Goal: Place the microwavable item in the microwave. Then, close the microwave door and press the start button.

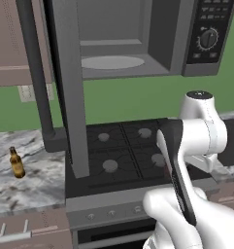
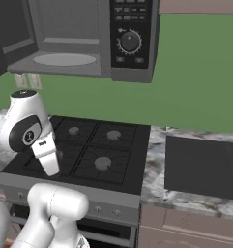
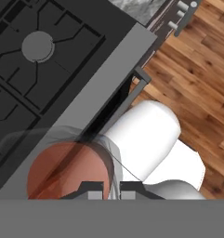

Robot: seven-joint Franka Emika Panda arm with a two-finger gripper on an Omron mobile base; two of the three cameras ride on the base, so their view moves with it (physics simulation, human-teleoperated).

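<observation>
In the hand view the microwavable item (image 3: 67,169), a clear glass cup with reddish-brown contents, sits right at my gripper (image 3: 111,188), whose fingertips are shut on its rim. Cup and gripper hang over the front edge of the stove (image 3: 43,69). The microwave (image 1: 138,39) hangs above the stove with its white turntable (image 1: 112,62) bare. The microwave door (image 1: 67,87) stands swung wide open to the left, and its bar handle (image 1: 36,73) faces out. The control panel with the round dial (image 2: 130,41) is on the microwave's right side.
A slim brown bottle (image 1: 16,163) stands on the marble counter (image 1: 26,180) left of the stove. The four-burner stove (image 2: 89,150) lies under the microwave. A dark mat (image 2: 202,167) lies on the right counter. Wooden floor (image 3: 197,79) lies below the hand.
</observation>
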